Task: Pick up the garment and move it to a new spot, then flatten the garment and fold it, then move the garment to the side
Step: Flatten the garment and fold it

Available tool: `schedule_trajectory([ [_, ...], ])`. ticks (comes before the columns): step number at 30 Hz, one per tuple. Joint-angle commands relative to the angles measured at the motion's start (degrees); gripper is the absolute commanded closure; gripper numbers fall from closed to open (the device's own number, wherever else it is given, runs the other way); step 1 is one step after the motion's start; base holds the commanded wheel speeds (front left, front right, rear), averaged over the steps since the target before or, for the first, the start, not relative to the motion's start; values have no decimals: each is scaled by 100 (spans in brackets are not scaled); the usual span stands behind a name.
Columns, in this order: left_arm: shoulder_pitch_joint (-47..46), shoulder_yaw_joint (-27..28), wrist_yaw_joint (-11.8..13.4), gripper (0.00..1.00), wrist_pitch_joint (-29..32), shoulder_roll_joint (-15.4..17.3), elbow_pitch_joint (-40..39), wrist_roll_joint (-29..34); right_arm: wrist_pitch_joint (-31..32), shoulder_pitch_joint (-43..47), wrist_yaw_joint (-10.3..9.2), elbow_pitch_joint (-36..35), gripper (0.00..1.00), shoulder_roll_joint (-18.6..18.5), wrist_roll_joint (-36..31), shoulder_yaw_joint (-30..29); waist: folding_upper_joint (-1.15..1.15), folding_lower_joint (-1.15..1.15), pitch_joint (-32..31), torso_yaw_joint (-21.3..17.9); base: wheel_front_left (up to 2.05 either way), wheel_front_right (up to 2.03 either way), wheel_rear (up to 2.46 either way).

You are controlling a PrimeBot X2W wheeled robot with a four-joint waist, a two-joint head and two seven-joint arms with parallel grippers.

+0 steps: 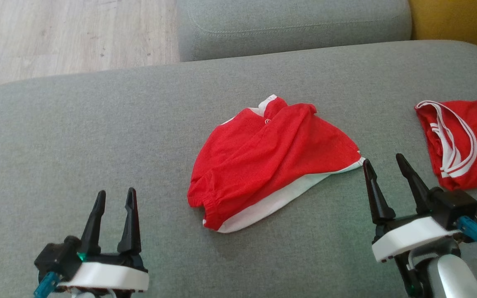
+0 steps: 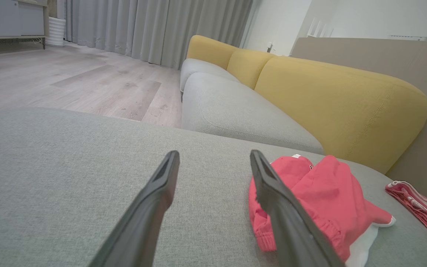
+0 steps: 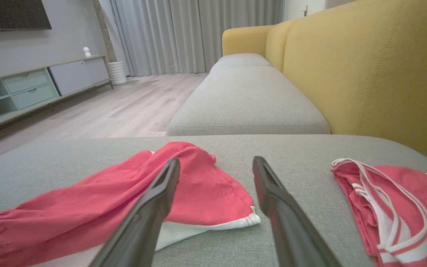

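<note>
A crumpled red garment (image 1: 269,159) with white trim lies in the middle of the grey sofa seat (image 1: 97,136); it also appears in the left wrist view (image 2: 324,200) and the right wrist view (image 3: 132,193). My right gripper (image 1: 383,162) stands open just right of the garment's white-edged corner, nothing between its fingers. In its own view the right gripper (image 3: 216,165) hovers over that corner. My left gripper (image 1: 115,195) is open at the lower left, well clear of the garment, and in its own view the left gripper (image 2: 214,157) is empty.
A second red piece with white stripes (image 1: 462,140) lies at the right edge of the seat, also in the right wrist view (image 3: 399,207). A further grey cushion (image 1: 292,25) and a yellow backrest (image 3: 369,63) lie beyond. Wooden floor (image 1: 56,33) is to the left.
</note>
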Motion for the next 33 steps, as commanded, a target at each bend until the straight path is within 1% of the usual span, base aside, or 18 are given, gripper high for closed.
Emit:
schedule_trajectory([
  [1,-189,259,-13,0,-55,54,-183,61,15,-203,39,-230,0,9,-25,128,0,0,6,5,0,0,0],
  [5,-168,190,-36,0,-55,42,-173,147,87,-164,39,-299,0,32,-9,74,0,0,35,28,0,0,0],
  [7,-148,42,-101,0,-10,26,-152,197,113,-144,39,-317,0,40,6,41,0,0,55,36,0,0,0],
  [13,-258,-841,-464,0,457,-185,101,265,129,-151,39,-368,0,60,24,21,0,0,147,37,0,0,0],
  [18,-583,-1385,-586,0,739,-420,466,158,129,-218,39,-364,0,86,27,81,0,0,216,-11,0,0,0],
  [25,-931,-1432,-599,0,694,-495,840,96,97,-267,39,-336,0,118,58,108,0,0,284,-109,0,0,0],
  [26,-979,-1441,-605,17,710,-504,873,51,92,-267,39,-337,0,123,56,106,0,0,300,-123,0,0,0],
  [27,-1034,-1448,-609,71,711,-503,898,25,86,-268,39,-339,0,127,54,102,0,0,313,-133,0,0,0],
  [28,-1084,-1465,-615,100,724,-507,921,-18,81,-272,39,-342,0,131,52,101,0,0,334,-146,0,0,0],
  [31,-1285,-1442,-623,100,689,-502,1005,-109,65,-304,39,-365,0,141,51,88,0,0,422,-168,0,0,0],
  [33,-1488,-1313,-549,100,574,-490,1112,-97,55,-340,39,-392,0,148,48,81,0,0,513,-177,0,0,0],
])
